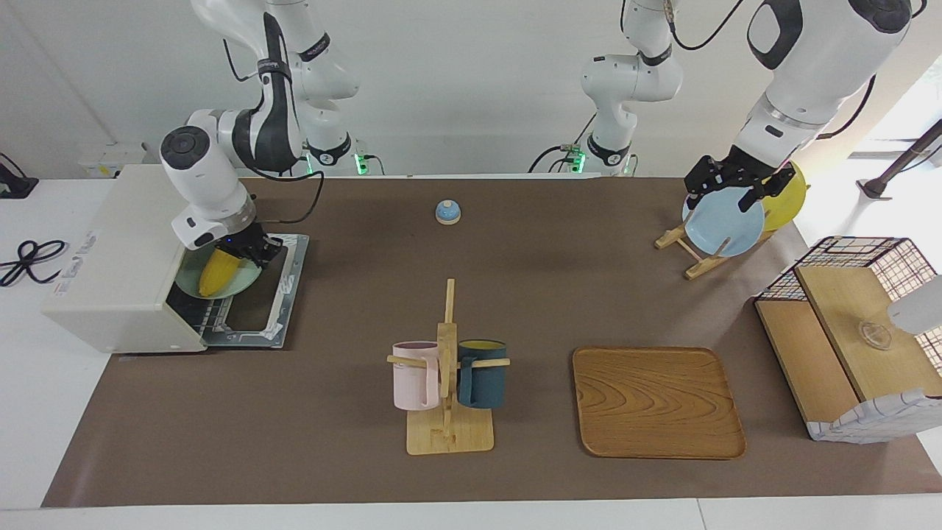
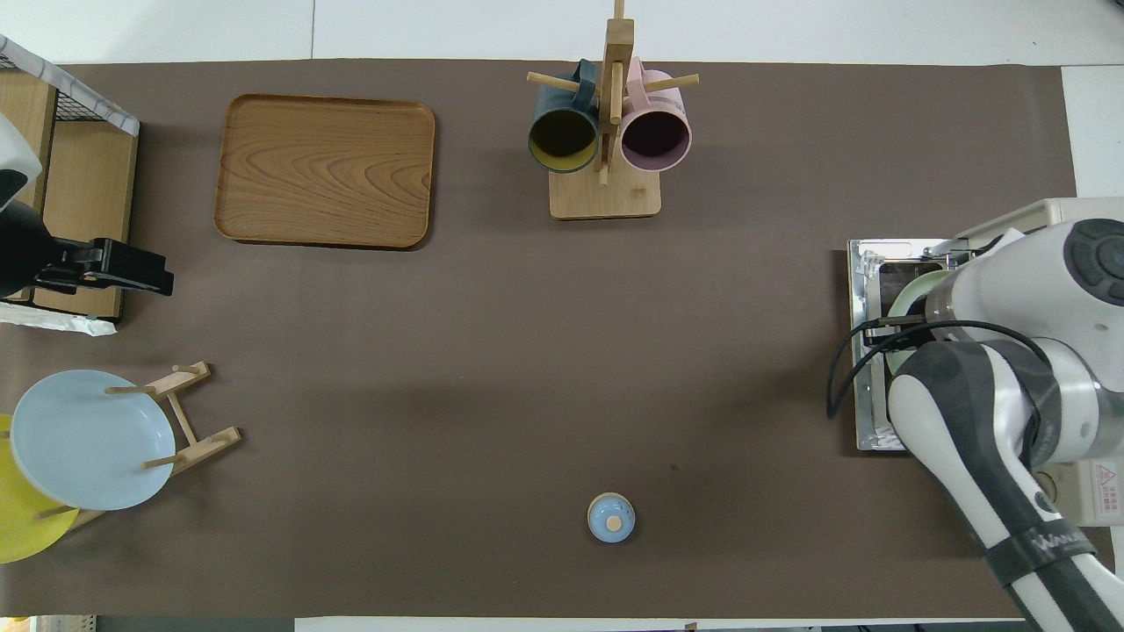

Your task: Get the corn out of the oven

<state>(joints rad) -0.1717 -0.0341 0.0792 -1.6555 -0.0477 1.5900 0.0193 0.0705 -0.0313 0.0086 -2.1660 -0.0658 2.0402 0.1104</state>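
The cream-white oven [image 1: 110,258] stands at the right arm's end of the table, its door [image 1: 276,294] folded down flat. The yellow corn [image 1: 217,272] lies on a pale green plate [image 1: 246,283] that sticks out of the oven's mouth over the door. My right gripper [image 1: 259,254] is shut on the plate's rim, just beside the corn's upper end. In the overhead view the right arm hides the corn, and only the plate's edge [image 2: 909,294] shows. My left gripper [image 1: 723,193] waits open over the plate rack, holding nothing.
A blue bell [image 1: 447,212] sits near the robots. A mug rack [image 1: 449,368] with a pink and a dark mug stands mid-table, beside a wooden tray [image 1: 657,401]. A blue plate [image 1: 725,224] and a yellow plate [image 1: 787,195] lean in a rack near a wire-and-wood basket box [image 1: 861,331].
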